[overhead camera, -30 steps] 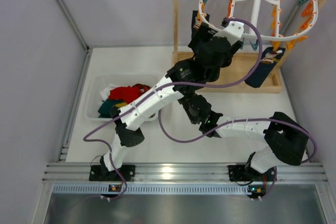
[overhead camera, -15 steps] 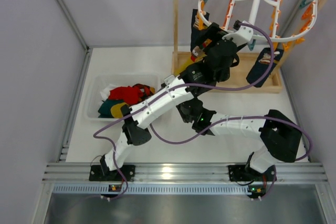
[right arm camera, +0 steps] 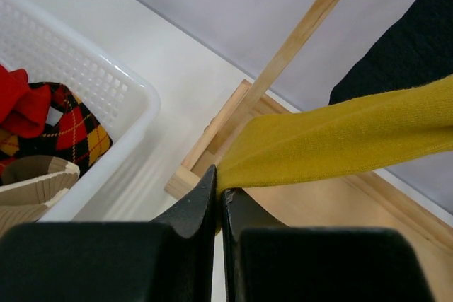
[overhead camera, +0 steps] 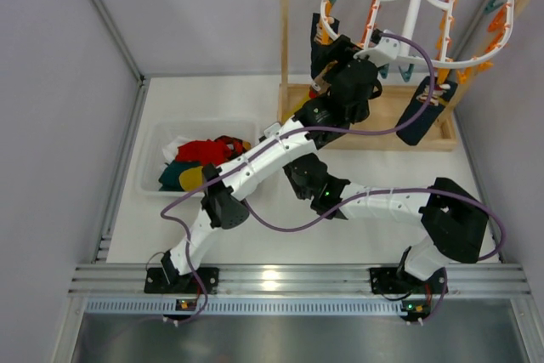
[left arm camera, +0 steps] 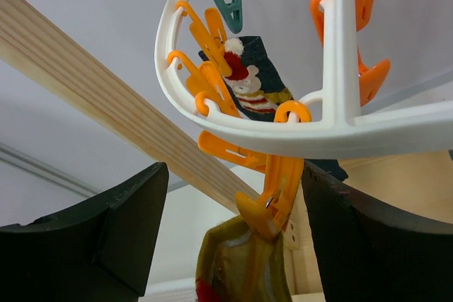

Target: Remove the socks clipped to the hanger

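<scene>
While the white table (overhead camera: 200, 99) sits between grey walls (overhead camera: 195, 6) with a white basket (overhead camera: 151, 155) at 9 o'clock, the hanger (overhead camera: 414, 6) hangs from the wooden rack (overhead camera: 284, 23) at 1 o'clock, the left gripper (left arm camera: 237, 224) spread either side of the orange clip (left arm camera: 279, 182) holding the mustard sock (right arm camera: 340, 139), which the right gripper (right arm camera: 219, 196) pinches.

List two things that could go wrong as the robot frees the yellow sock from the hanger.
1. The right gripper pinches only the end of the mustard yellow sock, so a pull might slip it free.
2. The open left gripper straddles the orange clip gripping that sock just under the hanger rim. Closing off-centre could catch the rim, and pulling first might swing the hanger.
</scene>
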`<state>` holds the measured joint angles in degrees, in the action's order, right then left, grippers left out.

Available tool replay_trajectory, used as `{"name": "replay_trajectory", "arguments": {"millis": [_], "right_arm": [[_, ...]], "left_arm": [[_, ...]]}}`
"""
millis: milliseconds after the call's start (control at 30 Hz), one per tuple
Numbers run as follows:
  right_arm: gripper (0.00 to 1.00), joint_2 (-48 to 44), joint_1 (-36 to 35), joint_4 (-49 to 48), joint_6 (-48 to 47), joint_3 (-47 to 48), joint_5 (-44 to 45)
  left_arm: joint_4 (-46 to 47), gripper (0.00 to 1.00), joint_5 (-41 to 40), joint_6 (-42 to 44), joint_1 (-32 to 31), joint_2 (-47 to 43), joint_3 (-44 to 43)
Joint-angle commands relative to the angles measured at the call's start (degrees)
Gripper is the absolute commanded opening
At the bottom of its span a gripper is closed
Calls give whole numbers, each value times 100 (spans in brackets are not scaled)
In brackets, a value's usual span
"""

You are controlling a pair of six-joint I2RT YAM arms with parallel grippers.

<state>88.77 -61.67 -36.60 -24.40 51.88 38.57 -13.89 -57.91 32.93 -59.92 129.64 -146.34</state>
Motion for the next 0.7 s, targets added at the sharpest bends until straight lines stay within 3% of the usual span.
{"name": "replay_trajectory", "arguments": {"millis": [0, 133, 267, 567, 667], "right_arm": [[0, -26, -249, 30, -82, 288, -560], [0, -35, -267, 48, -135, 244, -622], [0, -27, -275, 48, -144, 191, -640], [0, -141, -293, 74, -65, 68, -728], [0, -185, -293, 74, -47, 33, -728]], "left_arm": [[632, 79, -80, 213, 42, 131, 18], [975, 70, -98, 416, 77, 201, 9], [1178, 68, -54, 469, 77, 184, 9], [1336, 48, 34, 566, 86, 254, 18], [1336, 32, 17, 513, 95, 246, 27]]}}
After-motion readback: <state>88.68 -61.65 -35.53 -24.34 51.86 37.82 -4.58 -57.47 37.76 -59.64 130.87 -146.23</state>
